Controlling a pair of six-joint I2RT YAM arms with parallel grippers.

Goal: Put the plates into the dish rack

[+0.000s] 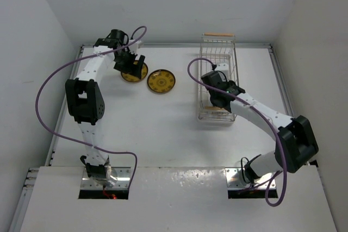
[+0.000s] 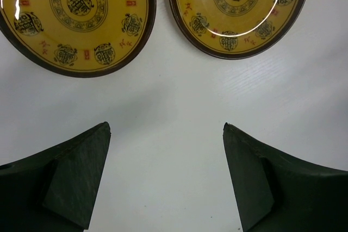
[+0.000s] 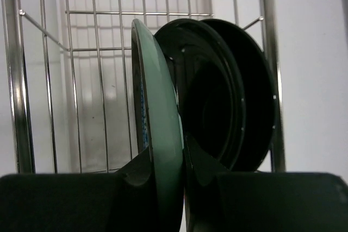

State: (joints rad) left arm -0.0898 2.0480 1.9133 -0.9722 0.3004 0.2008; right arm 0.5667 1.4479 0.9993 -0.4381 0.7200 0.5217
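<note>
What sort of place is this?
Likely a robotics lab cell, not a kitchen: white table boxed in by plain white panels, with plates and a dish rack as props.

Only unreadable ornamental glyphs (image 2: 79, 1) on both mustard-yellow plates (image 2: 38, 47)

The left arm (image 1: 87, 74) reaches far forward from its base, elbow (image 1: 81, 99) bent outward to the left, wrist (image 1: 116, 39) turned downward. The left jaws stand wide apart, and both dark fingers (image 2: 76, 183) show at the bottom corners of the wrist view. The right arm (image 1: 255, 110) stretches forward and leftward from a raised elbow, its forearm sloping down. The right jaws are nearly closed, pinching the rim of an upright teal plate (image 3: 163, 134).
</note>
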